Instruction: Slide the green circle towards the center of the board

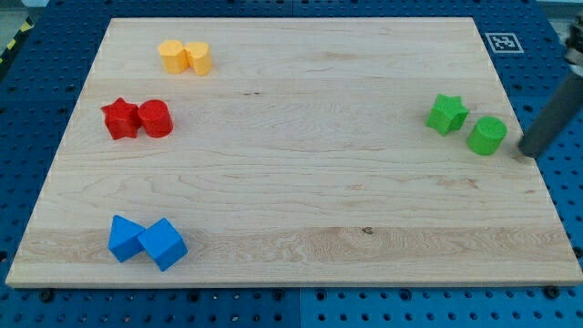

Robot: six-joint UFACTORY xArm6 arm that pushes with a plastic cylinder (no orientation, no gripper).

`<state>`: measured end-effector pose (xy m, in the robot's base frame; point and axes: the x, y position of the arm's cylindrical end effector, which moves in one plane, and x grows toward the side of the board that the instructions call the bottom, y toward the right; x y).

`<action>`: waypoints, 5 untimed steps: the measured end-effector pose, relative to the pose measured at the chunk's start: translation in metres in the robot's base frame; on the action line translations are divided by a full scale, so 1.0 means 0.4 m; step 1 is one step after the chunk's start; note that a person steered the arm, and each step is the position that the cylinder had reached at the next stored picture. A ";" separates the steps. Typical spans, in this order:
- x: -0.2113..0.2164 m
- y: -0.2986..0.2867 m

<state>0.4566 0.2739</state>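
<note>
Rod tip beside green block, right edge of wooden tabletop (301, 109).

No jaws fitted. My tip (526, 150) stands just right of the green circular block (487, 136), apparently apart; rod leans toward upper right.

green star (446, 113), yellow pair (185, 56), red pair (138, 118), blue pair (147, 241)

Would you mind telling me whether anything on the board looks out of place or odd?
Nothing stands out. The blocks sit in tidy colour pairs, none tipped or off the board. My tip rests just to the view's right of the green circle, near the green star.
</note>
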 end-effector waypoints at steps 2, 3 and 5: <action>-0.099 -0.276; -0.153 -0.352; -0.104 -0.359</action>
<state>0.4150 0.1301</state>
